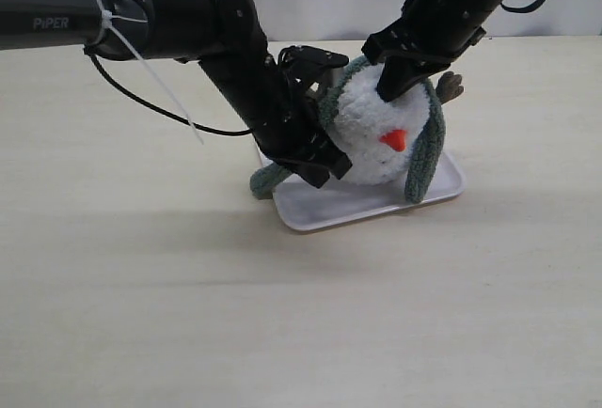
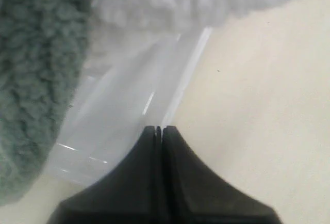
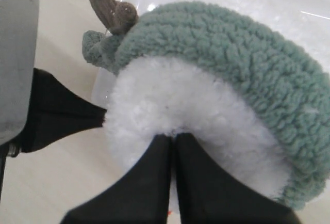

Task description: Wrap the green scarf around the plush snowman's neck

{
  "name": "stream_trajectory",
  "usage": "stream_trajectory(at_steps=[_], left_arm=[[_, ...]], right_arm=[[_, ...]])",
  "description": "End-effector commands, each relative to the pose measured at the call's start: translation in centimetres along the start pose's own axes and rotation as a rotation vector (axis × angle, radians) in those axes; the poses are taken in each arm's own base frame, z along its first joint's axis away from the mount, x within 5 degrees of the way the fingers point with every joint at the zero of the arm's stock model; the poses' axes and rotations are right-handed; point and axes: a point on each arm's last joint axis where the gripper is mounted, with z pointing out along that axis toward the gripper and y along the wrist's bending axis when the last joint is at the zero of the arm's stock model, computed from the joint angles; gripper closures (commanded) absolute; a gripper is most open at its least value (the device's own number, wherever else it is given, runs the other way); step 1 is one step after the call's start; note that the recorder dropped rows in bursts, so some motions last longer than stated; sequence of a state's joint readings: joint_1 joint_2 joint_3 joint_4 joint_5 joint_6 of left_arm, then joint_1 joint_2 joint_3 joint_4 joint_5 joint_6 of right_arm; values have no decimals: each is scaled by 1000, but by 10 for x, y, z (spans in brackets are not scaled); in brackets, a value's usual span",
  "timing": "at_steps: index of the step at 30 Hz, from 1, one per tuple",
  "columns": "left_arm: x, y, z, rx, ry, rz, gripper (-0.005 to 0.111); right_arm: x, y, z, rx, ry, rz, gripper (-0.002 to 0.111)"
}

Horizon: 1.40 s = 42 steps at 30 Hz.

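Lying on the white tray (image 1: 324, 211), the plush snowman (image 1: 365, 124) has the green scarf (image 1: 425, 149) arched behind its head. Both the left claw (image 2: 159, 130) and the right claw (image 3: 172, 138) are pressed together. Crossing the hanging ends above the tray's front edge likely needs one claw reopened first.

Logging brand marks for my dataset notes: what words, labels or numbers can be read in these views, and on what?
"PiPER": pale letters on the dark tube of the left arm, exterior view.
Nothing else: no writing shows on the tray, the snowman or the scarf, nor in either wrist view.
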<state>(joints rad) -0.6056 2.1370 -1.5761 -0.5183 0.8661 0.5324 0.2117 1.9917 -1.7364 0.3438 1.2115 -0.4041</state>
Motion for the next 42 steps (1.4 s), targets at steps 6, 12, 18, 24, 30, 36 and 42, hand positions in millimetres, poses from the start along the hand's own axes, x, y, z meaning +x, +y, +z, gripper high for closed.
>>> stream_trajectory(at_steps=[6,12,18,24,30,36,42], left_arm=[[0,0,-5,-18,5,43,105],[-3,13,-23,-229,15,230,61],[4,31,11,-305,77,279,47],[2,33,21,-322,51,297,66],[12,13,24,-128,142,203,107],[6,-13,25,144,52,183,107],[-2,-16,25,165,-38,160,105]], right_arm=[[3,-2,5,6,27,-11,104],[2,-2,5,8,21,-11,104],[2,-2,5,5,23,-10,104],[2,-2,5,8,17,-10,104],[2,-2,5,8,17,-10,104],[2,-2,5,7,17,-12,104],[2,-2,5,7,17,-12,104]])
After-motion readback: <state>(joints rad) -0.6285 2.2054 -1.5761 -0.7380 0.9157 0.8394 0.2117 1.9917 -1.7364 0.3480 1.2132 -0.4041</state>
